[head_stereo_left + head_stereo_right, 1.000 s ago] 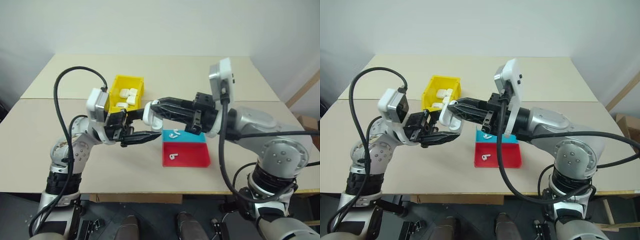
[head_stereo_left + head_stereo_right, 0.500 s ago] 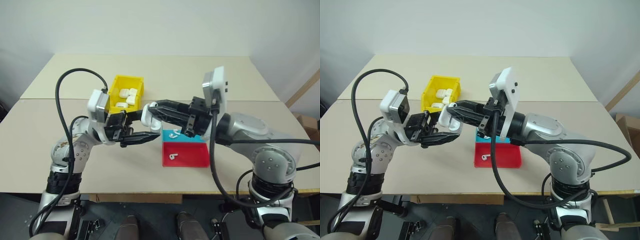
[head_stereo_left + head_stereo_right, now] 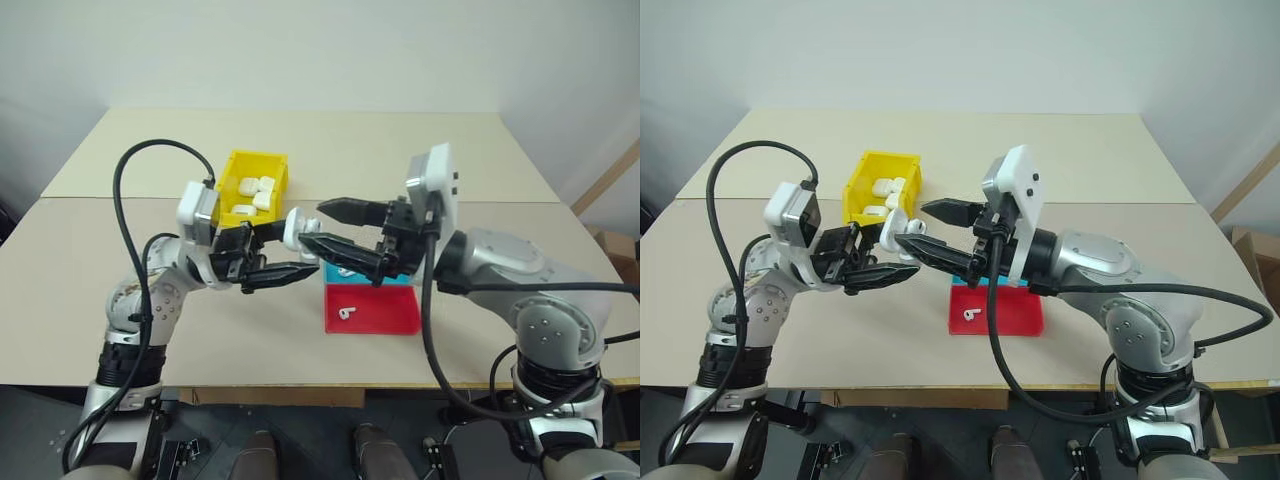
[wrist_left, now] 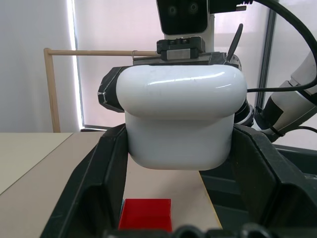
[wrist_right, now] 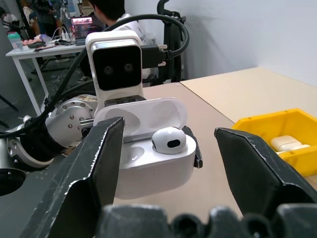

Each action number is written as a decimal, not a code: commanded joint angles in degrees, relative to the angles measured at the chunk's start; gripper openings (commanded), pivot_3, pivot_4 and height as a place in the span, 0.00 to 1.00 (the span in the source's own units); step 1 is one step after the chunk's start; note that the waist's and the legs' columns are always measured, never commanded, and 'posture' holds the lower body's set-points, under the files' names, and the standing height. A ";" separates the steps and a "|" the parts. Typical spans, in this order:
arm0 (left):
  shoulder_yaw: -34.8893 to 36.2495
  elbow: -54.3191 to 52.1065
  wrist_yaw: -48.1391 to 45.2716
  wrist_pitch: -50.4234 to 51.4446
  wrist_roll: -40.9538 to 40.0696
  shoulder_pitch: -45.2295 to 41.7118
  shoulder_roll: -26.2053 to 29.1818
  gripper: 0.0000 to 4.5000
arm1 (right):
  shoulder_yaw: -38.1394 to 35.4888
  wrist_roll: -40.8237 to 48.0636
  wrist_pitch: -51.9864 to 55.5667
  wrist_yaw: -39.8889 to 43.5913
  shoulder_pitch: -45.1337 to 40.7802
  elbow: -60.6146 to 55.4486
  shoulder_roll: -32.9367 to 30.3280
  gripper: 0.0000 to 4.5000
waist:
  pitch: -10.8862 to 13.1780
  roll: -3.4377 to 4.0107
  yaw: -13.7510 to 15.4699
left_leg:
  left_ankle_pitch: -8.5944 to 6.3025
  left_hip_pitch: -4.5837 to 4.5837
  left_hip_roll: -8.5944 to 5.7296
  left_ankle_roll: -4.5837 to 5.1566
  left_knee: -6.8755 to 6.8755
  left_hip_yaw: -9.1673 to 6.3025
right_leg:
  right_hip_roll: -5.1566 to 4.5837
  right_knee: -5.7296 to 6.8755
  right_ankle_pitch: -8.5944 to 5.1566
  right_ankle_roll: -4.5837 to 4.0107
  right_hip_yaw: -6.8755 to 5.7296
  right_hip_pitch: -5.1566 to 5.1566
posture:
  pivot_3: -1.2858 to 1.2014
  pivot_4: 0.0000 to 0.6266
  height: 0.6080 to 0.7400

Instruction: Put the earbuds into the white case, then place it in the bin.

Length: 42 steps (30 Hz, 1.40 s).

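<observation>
My left gripper is shut on the white case and holds it above the table. In the right wrist view the case has its lid flipped up, and one of the earbuds sits in a socket. My right gripper is open, with one finger in front of the case and one behind, touching nothing. Another of the earbuds lies on the red part of the tray. The yellow bin stands just behind the left gripper. The left wrist view shows the case between my fingers.
The flat red-and-blue tray lies under the right gripper, its blue half partly covered by it. The bin holds several white cases. The table's front edge runs close below the tray.
The right gripper's fingers, earlier close together over the case, have spread wide apart. The left gripper and the case have stayed in place.
</observation>
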 commanded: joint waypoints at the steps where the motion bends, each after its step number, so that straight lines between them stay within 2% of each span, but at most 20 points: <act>1: 1.64 -1.60 0.96 -1.75 -0.15 -1.94 -0.16 0.61 | -2.77 2.71 -1.27 1.18 -2.49 0.45 -1.12 0.74 | 0.00 0.00 -0.01 | 0.00 0.00 0.00 0.00 0.00 0.00 | 0.00 0.00 0.00 0.00 0.00 0.00 | 0.52 0.24 1.00; 4: 2.29 -2.30 1.29 -1.85 -0.35 -1.44 0.75 0.61 | -6.63 4.26 -1.01 3.58 -5.69 5.67 -4.61 0.74 | 0.00 0.00 0.02 | 0.00 0.00 0.00 0.00 0.00 0.00 | 0.00 0.00 0.00 0.00 0.00 0.01 | 0.52 0.24 1.00; 6: 3.01 -2.51 1.23 -2.03 -0.21 -1.17 1.83 0.61 | -5.32 0.86 -1.81 9.61 -8.27 11.56 -10.63 0.74 | 0.01 0.00 0.04 | 0.00 0.00 -0.01 0.00 0.00 0.01 | -0.01 -0.03 0.00 0.00 0.00 0.03 | 0.52 0.24 1.00; 9: 4.03 -3.27 1.01 -1.91 -0.67 -0.39 3.17 0.61 | 6.04 -10.69 -6.95 22.50 -13.45 21.94 -19.61 0.74 | 0.02 0.00 0.04 | 0.00 0.01 -0.01 0.00 -0.02 0.02 | -0.01 -0.08 0.00 0.00 -0.01 0.02 | 0.52 0.24 1.00; 11: 4.19 -4.21 1.27 -1.86 -0.84 0.44 3.28 0.61 | 15.31 -19.11 -11.16 29.83 -18.28 29.69 -21.44 0.74 | 0.02 0.01 -0.37 | -0.01 0.06 0.00 0.01 -0.06 0.07 | 0.00 -0.10 -0.01 0.00 0.02 0.02 | 0.52 0.24 1.00; 13: 4.17 -5.36 1.67 -1.90 -0.77 1.39 3.03 0.61 | 23.69 -27.39 -15.45 35.21 -23.21 37.49 -20.18 0.70 | 0.02 0.01 -0.97 | -0.01 0.10 0.01 0.02 -0.07 0.13 | 0.02 -0.07 -0.02 0.00 0.09 -0.02 | 0.52 0.24 1.00; 16: 4.32 -6.97 2.43 -1.75 -1.03 2.57 2.72 0.61 | 32.80 -37.05 -19.85 39.88 -28.98 47.63 -15.30 0.54 | 0.03 0.01 -1.49 | -0.01 0.03 0.02 0.02 -0.08 0.10 | 0.03 -0.04 -0.01 -0.01 0.08 -0.09 | 0.52 0.24 1.00; 18: 4.51 -7.55 2.84 -1.77 -1.07 3.05 2.77 0.61 | 36.18 -41.95 -21.23 40.46 -31.51 53.51 -11.50 0.54 | 0.04 0.02 -1.46 | -0.01 0.02 0.02 0.02 -0.08 0.10 | 0.03 -0.02 -0.01 -0.01 0.09 -0.10 | 0.52 0.24 1.00; 24: 5.03 -8.16 3.00 -1.80 -1.15 4.21 3.38 0.61 | 38.29 -49.19 -25.96 42.03 -32.59 61.18 -3.88 0.54 | 0.06 0.05 -0.84 | -0.01 -0.08 0.00 0.01 -0.05 0.07 | -0.04 -0.03 0.00 -0.02 0.03 -0.13 | 0.52 0.24 1.00; 30: 4.88 -7.39 2.56 -1.90 -0.96 3.69 3.67 0.61 | 39.75 -54.71 -32.01 45.35 -31.82 63.89 -1.18 0.54 | 0.07 0.06 -0.83 | -0.01 -0.01 0.00 0.00 -0.04 0.07 | -0.02 0.01 0.00 -0.02 0.02 -0.10 | 0.52 0.24 1.00; 42: 5.33 -9.31 3.48 -2.18 -0.70 4.99 4.30 0.61 | 39.44 -63.19 -42.15 44.50 -32.55 75.68 4.23 0.54 | 0.07 0.07 -1.34 | -0.01 0.01 0.00 0.00 -0.05 0.07 | -0.02 0.04 0.01 -0.03 0.03 -0.10 | 0.52 0.24 1.00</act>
